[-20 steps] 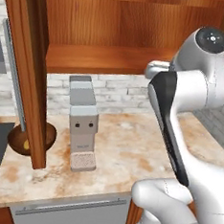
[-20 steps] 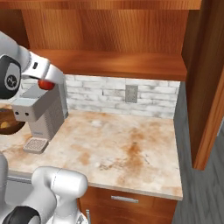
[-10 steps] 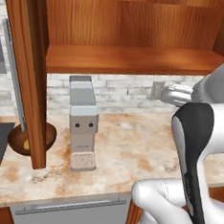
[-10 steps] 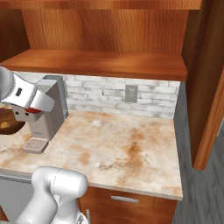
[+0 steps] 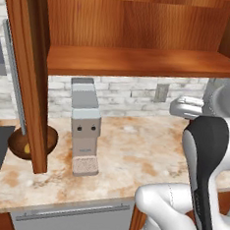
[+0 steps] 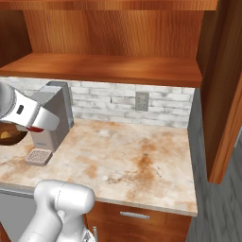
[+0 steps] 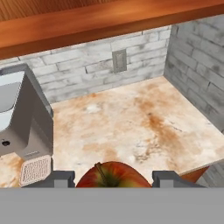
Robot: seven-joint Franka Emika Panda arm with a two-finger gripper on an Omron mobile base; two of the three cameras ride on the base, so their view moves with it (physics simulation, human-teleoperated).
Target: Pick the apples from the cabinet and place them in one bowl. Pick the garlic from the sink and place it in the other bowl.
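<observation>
- Open marbled beige countertop (image 6: 132,160) right of grey box-shaped coffee machine (image 5: 84,124)
- Reddish-brown wooden cabinet shelf (image 5: 136,62) overhangs it
- Open cabinet door (image 5: 26,74) blocks deep reddish-brown wooden bowl (image 5: 16,146)

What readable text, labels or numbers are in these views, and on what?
None readable in any view.
Coffee machine: two dark round dots on its front, small unreadable lettering below them.
Wall outlet: blank plate.
Red apple between the gripper's fingers: no sticker.
Cabinet, bowl and counter: no markings.
</observation>
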